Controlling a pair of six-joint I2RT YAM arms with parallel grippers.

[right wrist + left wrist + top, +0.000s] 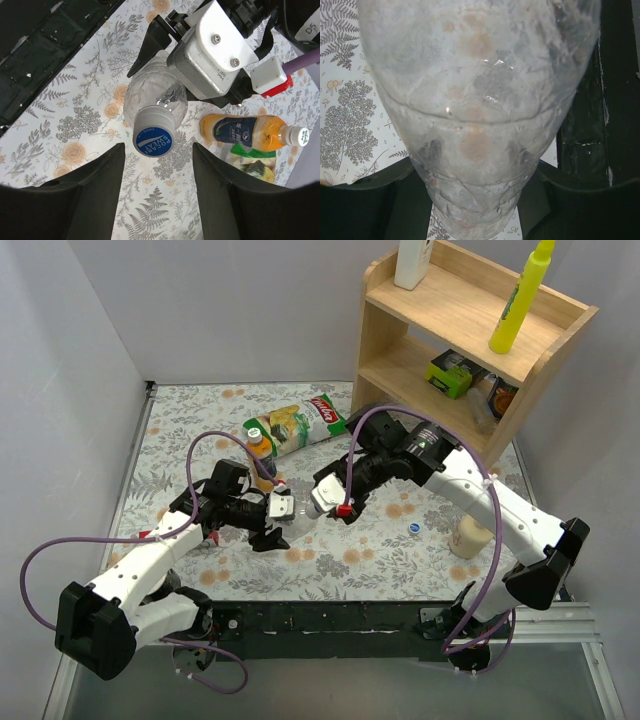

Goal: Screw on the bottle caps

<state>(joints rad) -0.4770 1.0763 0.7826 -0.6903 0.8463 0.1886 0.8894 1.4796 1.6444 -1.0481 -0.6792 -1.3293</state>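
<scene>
At the middle of the bench (400, 540), the left claw (268, 515) pinches a clear bottle (155, 100) at a tilt, presenting its blue cap (153, 137) to the spread right claw (158, 152), seemingly for tightening.

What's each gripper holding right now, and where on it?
The left gripper grips the clear bottle by its body, behind the neck. The right gripper holds nothing: it is open, straddling the blue cap without touching it.

A light wooden shelf (470, 310) stands against plain grey walls (230, 310), with a floral-patterned surface (390, 540) spreading in front of it.
</scene>
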